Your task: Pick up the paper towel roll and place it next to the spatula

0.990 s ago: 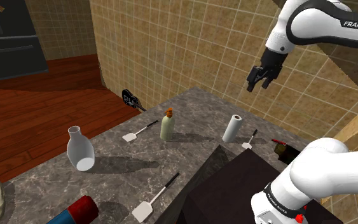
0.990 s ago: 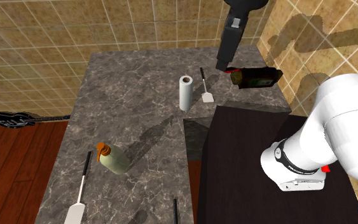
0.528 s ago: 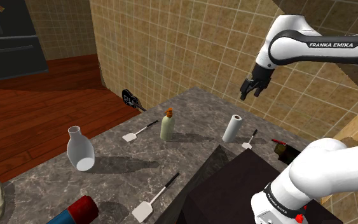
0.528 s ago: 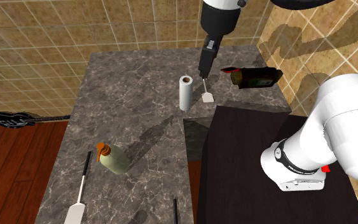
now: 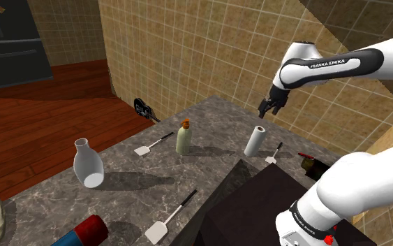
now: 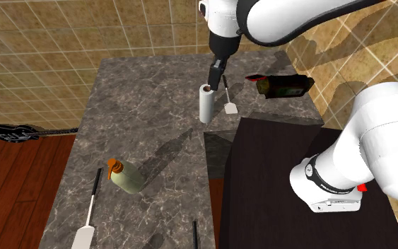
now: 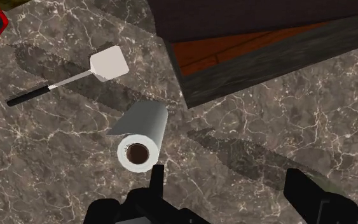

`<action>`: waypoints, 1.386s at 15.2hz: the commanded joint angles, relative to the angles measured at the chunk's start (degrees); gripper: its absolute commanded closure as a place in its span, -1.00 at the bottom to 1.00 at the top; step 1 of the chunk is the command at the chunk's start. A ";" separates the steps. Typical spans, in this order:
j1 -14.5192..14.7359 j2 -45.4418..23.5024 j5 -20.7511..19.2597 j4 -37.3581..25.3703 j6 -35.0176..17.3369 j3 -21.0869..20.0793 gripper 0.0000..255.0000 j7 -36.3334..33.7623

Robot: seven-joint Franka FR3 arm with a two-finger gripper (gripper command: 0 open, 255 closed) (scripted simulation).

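The white paper towel roll (image 5: 255,140) (image 6: 206,103) stands upright on the dark marble counter (image 5: 209,126); from the hand its hollow core (image 7: 137,153) shows from above. A white spatula with a black handle (image 5: 273,154) (image 6: 229,95) (image 7: 75,76) lies flat just beside it. My black gripper (image 5: 268,108) (image 6: 217,76) (image 7: 228,181) hovers above the roll, open and holding nothing. One finger (image 7: 156,175) is near the roll's top rim; the roll sits off to that side, not between the fingers.
Two more spatulas (image 5: 153,145) (image 5: 168,218), an olive bottle with an orange cap (image 5: 183,137) (image 6: 124,175), a white vase (image 5: 88,164) and a red can (image 5: 83,233) share the counter. A dark red-capped bottle (image 6: 283,85) lies near the stand (image 6: 296,184). A tiled wall backs the counter.
The arm has swung down and toward the roll, leftward in both exterior views. The gripper went from high over the dark bottle to just above the roll. Objects have not moved.
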State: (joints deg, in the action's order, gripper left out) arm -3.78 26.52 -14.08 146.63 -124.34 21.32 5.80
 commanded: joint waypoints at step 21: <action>-1.04 -39.73 24.03 -8.91 -28.97 6.69 -1.00 25.56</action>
State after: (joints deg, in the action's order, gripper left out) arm -4.57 -12.66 9.34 137.70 -152.78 28.29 30.87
